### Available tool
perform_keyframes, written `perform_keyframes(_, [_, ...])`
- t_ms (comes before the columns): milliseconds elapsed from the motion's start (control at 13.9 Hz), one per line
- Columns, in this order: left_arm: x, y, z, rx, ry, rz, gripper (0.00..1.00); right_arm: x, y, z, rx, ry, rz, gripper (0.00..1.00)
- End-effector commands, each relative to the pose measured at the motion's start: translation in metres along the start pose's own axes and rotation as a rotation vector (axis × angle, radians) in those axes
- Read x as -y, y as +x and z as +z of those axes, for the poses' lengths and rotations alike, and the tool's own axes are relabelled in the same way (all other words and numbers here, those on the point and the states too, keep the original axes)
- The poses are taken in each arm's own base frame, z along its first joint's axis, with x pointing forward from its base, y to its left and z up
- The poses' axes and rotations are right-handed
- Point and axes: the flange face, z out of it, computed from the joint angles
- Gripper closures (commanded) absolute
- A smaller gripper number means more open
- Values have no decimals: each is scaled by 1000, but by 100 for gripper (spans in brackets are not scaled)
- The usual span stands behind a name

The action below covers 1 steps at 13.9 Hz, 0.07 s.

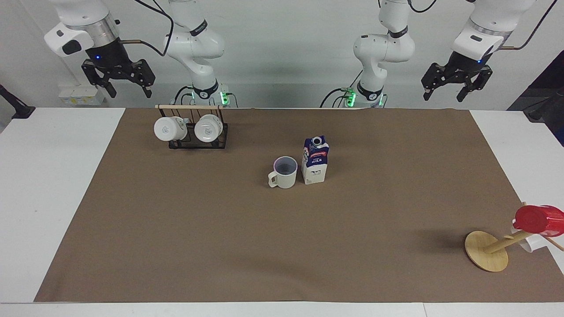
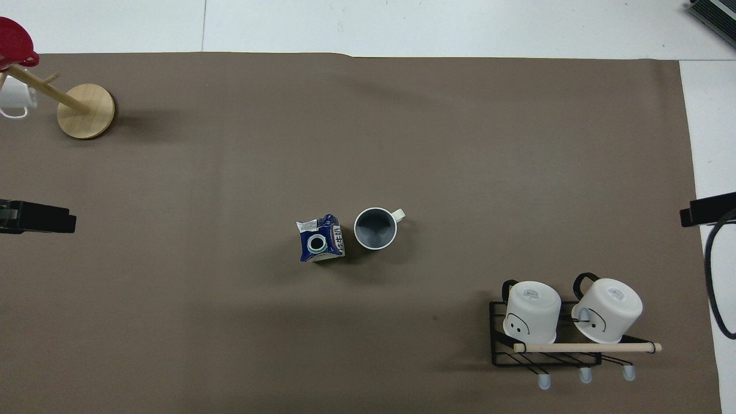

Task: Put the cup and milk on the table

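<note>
Matt brown mat point(image 1: 282, 246), glossy ceramic cup point(image 1: 284, 174), printed card milk point(image 1: 315, 160), pale wooden stand point(image 1: 486, 251)
</note>
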Motion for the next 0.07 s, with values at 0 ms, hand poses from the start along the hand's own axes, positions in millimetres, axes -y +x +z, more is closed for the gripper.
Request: perform_keyframes(0, [3,0,-6,13,15,10,0,2,-3,-1,-5,-12,30,0])
